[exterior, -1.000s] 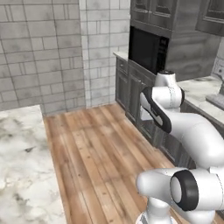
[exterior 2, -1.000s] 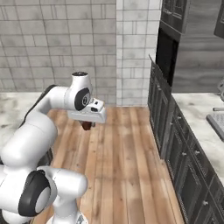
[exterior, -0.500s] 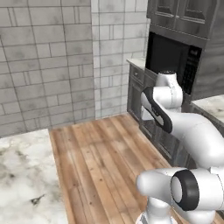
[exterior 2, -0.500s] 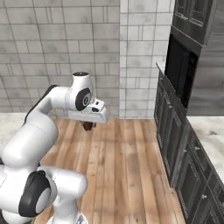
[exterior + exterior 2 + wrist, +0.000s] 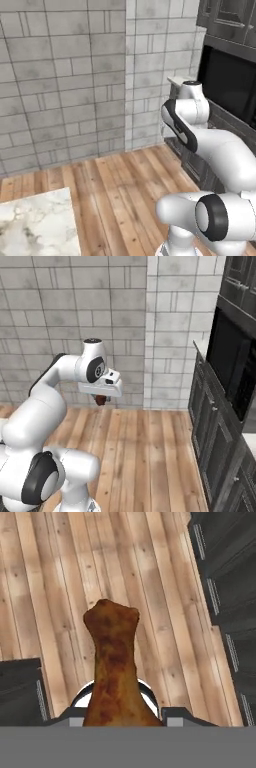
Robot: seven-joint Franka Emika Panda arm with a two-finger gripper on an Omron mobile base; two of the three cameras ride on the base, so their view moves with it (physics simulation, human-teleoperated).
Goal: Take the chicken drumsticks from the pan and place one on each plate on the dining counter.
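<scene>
The gripper (image 5: 120, 722) is pinching a drumstick (image 5: 114, 667) at the bottom centre of the hand view, hanging over the wooden floor (image 5: 65, 577); dark cabinets (image 5: 227, 587) are lining the right edge.

The jaws grip a chicken drumstick (image 5: 101, 400) above the wooden floor (image 5: 145, 456).

The wooden floor (image 5: 145, 451) lay open and bare from the brick wall (image 5: 75, 311) across to the dark cabinets (image 5: 215, 436), leaving wide room for a gripper to pass above it. The cabinets with the black oven (image 5: 232, 366) closed off the floor's right side, and the wall closed its far end. A marble counter corner (image 5: 37, 225) stood at the floor's near left edge.
</scene>
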